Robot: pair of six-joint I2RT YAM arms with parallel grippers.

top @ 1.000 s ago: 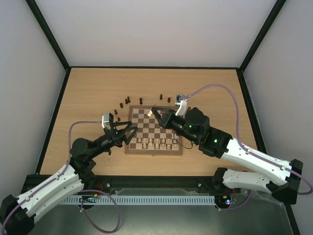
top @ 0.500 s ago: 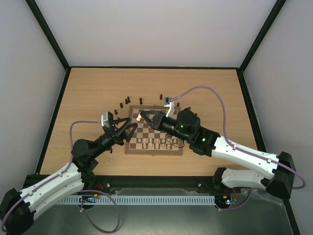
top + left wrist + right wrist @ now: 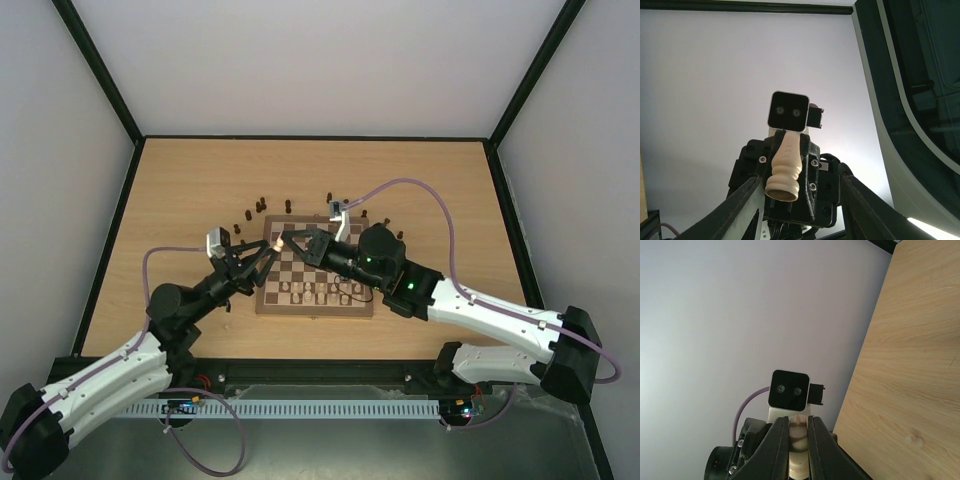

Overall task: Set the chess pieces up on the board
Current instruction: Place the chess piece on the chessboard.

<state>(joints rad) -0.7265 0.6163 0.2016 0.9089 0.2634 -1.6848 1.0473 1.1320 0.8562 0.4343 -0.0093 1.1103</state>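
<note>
Cream turned wooden chess piece (image 3: 785,167), pinched in the right gripper (image 3: 285,241), now sits mid-frame between the narrowing, still-parted fingers of the left gripper (image 3: 267,253). Handover looks imminent.

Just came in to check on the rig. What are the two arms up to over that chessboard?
It looks like a handover. The right gripper is clamped on a cream chess piece above the far left corner of the board. The left gripper faces it with its fingers either side of the piece, not touching. Some cream pieces stand on the near rows, and dark pieces wait on the table beyond the board.
</note>
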